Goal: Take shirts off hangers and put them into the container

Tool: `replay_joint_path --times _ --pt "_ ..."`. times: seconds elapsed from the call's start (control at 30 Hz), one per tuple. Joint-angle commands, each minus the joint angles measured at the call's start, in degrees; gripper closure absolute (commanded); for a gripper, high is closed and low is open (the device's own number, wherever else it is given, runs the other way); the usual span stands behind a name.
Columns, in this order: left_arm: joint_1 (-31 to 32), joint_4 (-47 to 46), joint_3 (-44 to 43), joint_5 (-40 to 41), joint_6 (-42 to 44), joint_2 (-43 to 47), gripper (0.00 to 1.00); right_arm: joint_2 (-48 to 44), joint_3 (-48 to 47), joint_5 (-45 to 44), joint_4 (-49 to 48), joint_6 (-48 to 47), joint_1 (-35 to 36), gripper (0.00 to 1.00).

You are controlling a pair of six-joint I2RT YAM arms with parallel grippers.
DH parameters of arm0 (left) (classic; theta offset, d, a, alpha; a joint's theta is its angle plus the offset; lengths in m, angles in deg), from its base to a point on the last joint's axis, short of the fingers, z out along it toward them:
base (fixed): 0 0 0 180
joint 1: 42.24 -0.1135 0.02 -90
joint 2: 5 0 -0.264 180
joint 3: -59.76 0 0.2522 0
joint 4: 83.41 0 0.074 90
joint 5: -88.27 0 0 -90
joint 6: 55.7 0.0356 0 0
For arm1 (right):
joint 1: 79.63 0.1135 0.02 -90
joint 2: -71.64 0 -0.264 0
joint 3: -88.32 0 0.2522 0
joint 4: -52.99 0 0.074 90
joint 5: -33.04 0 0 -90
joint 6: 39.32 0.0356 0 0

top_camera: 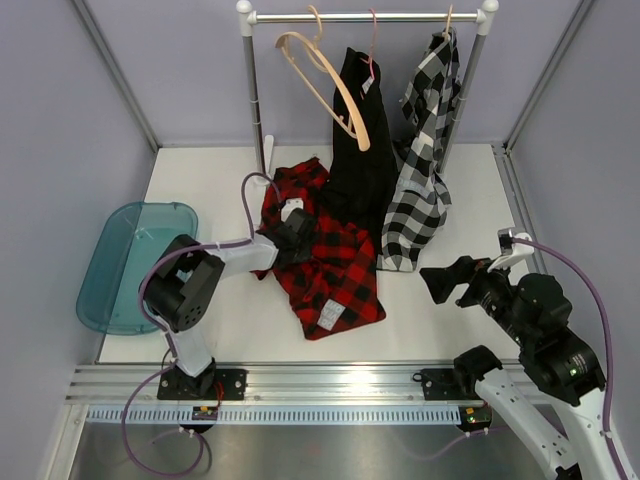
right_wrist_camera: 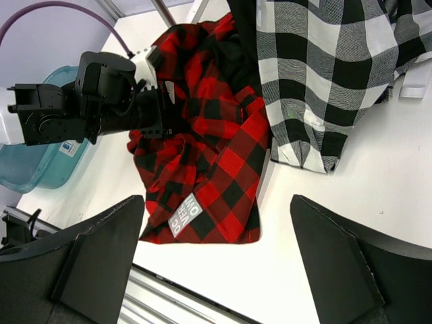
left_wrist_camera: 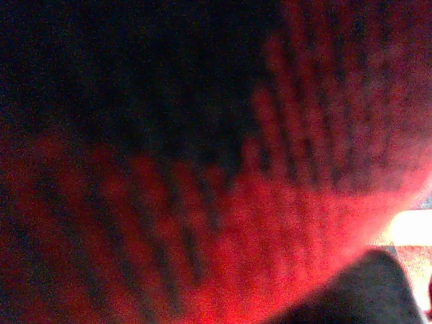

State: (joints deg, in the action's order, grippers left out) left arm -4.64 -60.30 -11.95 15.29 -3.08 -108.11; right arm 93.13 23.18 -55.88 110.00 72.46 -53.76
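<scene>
Left gripper (top_camera: pixel 295 232) is closed on the plaid shirt (top_camera: pixel 335 270), pressed into the bunched cloth on its left side. This shirt lies crumpled on the counter (top_camera: pixel 450 320), on no hanger, with its white label up at the near end. The tub (top_camera: pixel 100 290) is well apart, at the left edge. The black shirt (top_camera: pixel 360 150) and the check shirt (top_camera: pixel 425 170) hang from the rail (top_camera: pixel 370 17), with their lower ends on the counter. A bare wooden hanger (top_camera: pixel 330 85) hangs left of them. Right gripper (top_camera: pixel 438 282) is wide open at the right and holds nothing.
</scene>
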Motion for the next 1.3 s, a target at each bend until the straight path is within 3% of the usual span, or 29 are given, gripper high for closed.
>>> replay_joint_path --times 0.0,0.17,0.27,0.43,0.7,0.9,1.07,1.27 --pt "0.36 4.27 4.16 1.17 -2.87 4.73 1.0 -1.02 -0.3 0.94 0.79 -0.77 -0.12 0.01" --pt "0.28 14.98 2.15 8.46 -1.91 19.41 1.0 -2.07 -0.66 1.12 0.79 -0.78 -0.03 0.01" --pt "0.19 21.84 -3.11 15.13 0.55 28.38 1.0 -2.25 -0.66 1.29 0.53 -0.77 -0.12 0.0" --pt "-0.69 31.24 -13.56 19.19 4.42 37.87 1.0 -2.34 -0.57 1.64 0.09 -0.86 -0.12 0.01" --pt "-3.85 43.29 -32.46 27.27 13.2 42.73 1.0 -2.25 -1.36 2.7 -0.62 -1.21 -0.12 0.01" --pt "-7.37 47.78 -48.12 36.67 24.45 42.2 1.0 -2.25 -1.8 3.84 -1.58 -1.21 -0.12 0.0" --pt "-10.09 44.72 -47.0 44.23 33.42 45.01 1.0 -2.42 -1.19 4.81 -2.46 -1.04 -0.2 0.01" --pt "-18.33 36.03 -31.28 38.91 35.54 49.85 1.0 -2.42 0.4 6.39 -3.69 -1.13 -0.12 0.01"
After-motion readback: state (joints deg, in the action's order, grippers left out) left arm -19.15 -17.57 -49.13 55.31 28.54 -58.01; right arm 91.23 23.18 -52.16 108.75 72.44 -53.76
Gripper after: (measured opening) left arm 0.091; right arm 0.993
